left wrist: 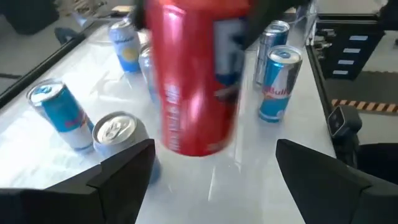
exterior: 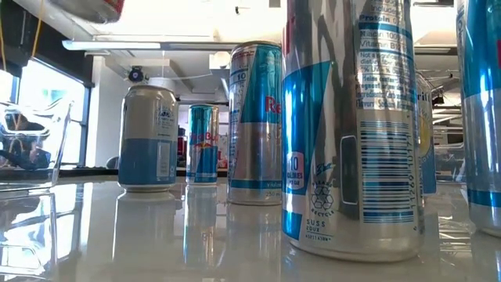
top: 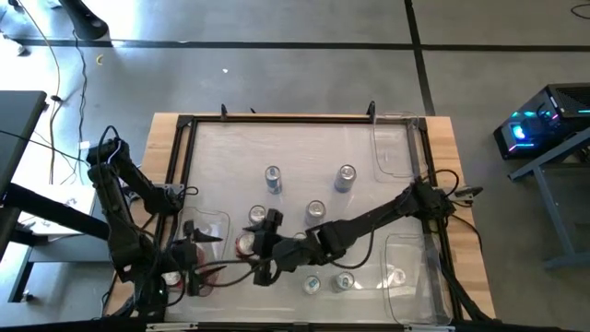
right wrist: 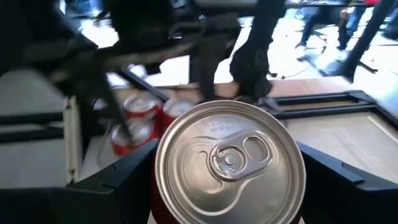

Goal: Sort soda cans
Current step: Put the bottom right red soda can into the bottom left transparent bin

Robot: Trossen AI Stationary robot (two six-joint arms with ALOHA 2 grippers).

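Right tool grips a red can between its two dark fingers, the silver top and pull tab facing its wrist camera. From above, that arm reaches from the table's right edge across to the near middle, where the tool meets the left one. In the left wrist view the same red can hangs lifted above the white table, in front of the left tool, whose fingers stand spread wide with nothing between them. The left tool sits at the near left of the table, over a clear bin.

Behind the held can, more red cans lie grouped in that bin. Two cans stand upright mid-table, a pale blue one left and a blue-silver one right, with another nearer. Two more cans stand at the near edge, beside a second clear bin on the right.
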